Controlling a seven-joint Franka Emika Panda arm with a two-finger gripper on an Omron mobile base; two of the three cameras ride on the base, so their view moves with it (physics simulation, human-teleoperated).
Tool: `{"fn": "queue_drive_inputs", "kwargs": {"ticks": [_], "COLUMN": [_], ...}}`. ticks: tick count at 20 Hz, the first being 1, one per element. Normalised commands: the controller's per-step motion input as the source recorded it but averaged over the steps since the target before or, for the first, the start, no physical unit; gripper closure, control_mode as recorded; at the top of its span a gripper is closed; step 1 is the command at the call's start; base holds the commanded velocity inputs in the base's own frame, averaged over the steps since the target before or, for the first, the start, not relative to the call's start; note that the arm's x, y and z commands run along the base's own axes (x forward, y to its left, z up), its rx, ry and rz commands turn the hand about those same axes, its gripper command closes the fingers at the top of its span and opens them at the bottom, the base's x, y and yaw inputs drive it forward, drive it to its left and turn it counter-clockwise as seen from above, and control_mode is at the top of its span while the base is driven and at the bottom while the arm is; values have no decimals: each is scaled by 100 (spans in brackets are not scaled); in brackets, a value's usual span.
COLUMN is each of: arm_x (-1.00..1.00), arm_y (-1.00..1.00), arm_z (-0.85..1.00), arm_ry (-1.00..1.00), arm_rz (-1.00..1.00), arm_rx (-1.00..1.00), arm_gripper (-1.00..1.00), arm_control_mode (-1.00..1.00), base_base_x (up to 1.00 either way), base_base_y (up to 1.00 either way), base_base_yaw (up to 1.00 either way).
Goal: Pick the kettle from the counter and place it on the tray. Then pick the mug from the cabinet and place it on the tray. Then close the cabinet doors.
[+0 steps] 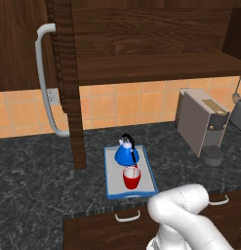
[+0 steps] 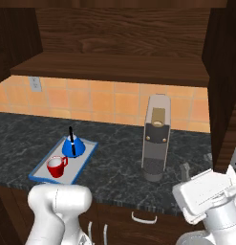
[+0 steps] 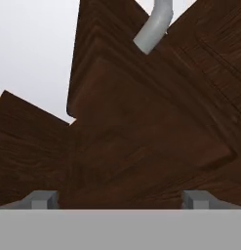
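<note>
The blue kettle (image 1: 126, 153) (image 2: 72, 146) and the red mug (image 1: 131, 177) (image 2: 56, 166) both stand on the blue-rimmed tray (image 1: 112, 188) (image 2: 86, 158) on the dark counter (image 1: 34, 171). The cabinet (image 1: 151, 53) stands open. Its left door (image 1: 68, 83) is swung out edge-on, showing its grey bar handle (image 1: 44, 83), and the right door (image 2: 224, 95) juts out at the right edge. In the hand view my gripper (image 3: 120, 197) is open, its fingertips (image 3: 42, 197) wide apart, close to a brown door panel (image 3: 141, 127) with its grey handle (image 3: 153, 27) above. Nothing is between the fingers.
A grey coffee machine (image 1: 202, 124) (image 2: 155, 139) stands on the counter right of the tray. Wood drawer fronts (image 1: 122, 219) with small handles lie below the counter edge. An orange tiled wall (image 1: 127, 105) backs the counter.
</note>
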Motion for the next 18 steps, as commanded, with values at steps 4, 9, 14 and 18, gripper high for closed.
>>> {"fn": "queue_drive_inputs", "kwargs": {"ticks": [4, 9, 14, 18], "arm_x": [0, 0, 0, 14], "arm_y": [-34, -21, -12, -32], "arm_z": [40, 27, -19, -43], "arm_ry": [-9, -10, 0, 2], "arm_rz": [-4, -10, -14, -10], "arm_rx": [-1, -6, -6, 0], "arm_gripper": [-100, -100, -100, -100], "arm_control_mode": [-100, -100, -100, -100], "base_base_x": [0, 0, 0, 0], "base_base_y": [0, 0, 0, 0], "base_base_yaw": [0, 0, 0, 0]}}
